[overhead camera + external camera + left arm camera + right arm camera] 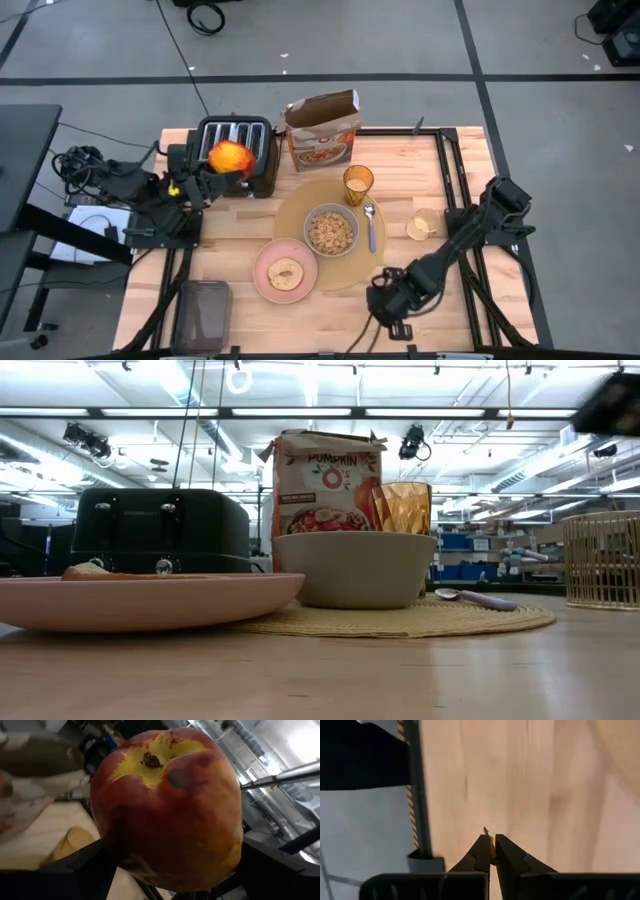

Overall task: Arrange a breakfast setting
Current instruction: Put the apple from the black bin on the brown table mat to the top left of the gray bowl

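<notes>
**Two arms, one apple aloft**

One red-yellow apple (230, 157) is riding in the left tool (205, 172), clamped between its fingers above the black toaster (238, 150). Moving right, the pink plate (262, 278) is carrying the toasted bread round (286, 273), overlapping the tan placemat (295, 215), where the grey bowl (331, 230), amber glass (358, 184) and metal spoon (370, 226) are sitting. Farther right, the right tool (385, 297) is hanging over bare tabletop (225, 235), fingers together.
</notes>
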Tool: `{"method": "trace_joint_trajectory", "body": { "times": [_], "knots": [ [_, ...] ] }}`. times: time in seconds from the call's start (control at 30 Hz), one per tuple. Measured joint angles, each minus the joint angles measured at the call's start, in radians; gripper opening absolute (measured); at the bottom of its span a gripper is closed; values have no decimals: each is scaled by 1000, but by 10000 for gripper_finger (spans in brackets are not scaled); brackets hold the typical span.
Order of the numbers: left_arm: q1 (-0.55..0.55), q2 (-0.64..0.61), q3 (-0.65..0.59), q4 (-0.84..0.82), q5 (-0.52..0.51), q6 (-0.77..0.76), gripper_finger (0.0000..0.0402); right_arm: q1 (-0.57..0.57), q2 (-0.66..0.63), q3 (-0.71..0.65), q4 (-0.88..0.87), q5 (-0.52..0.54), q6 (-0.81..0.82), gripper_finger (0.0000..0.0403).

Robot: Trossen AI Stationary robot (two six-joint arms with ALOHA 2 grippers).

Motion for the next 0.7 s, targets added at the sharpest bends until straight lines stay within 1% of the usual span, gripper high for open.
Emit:
{"method": "trace_joint_trajectory", "body": {
  "times": [0.07,0.13,0.2,0.3,0.37,0.43,0.5,0.6,0.7],
  "knots": [
    [5,19,0,-20,0,-67,357,20,-1,-36,26,47,39,16],
    [13,40,0,-43,17,-133,357,30,-4,-54,18,108,43,16],
    [18,67,-1,-39,63,-181,357,37,2,-69,-8,161,14,16],
    [27,104,-1,-18,154,-213,357,43,4,-99,-9,206,-62,16],
    [27,129,0,0,210,-215,357,43,4,-123,-19,224,-101,16],
    [26,146,-1,11,244,-203,357,42,4,-142,-15,232,-146,16],
    [26,146,-1,11,249,-194,357,41,4,-158,10,232,-196,16],
    [27,139,0,14,245,-168,357,41,4,-175,70,228,-255,28],
    [27,126,0,22,244,-148,357,41,4,-193,133,214,-283,32]
  ]
}}
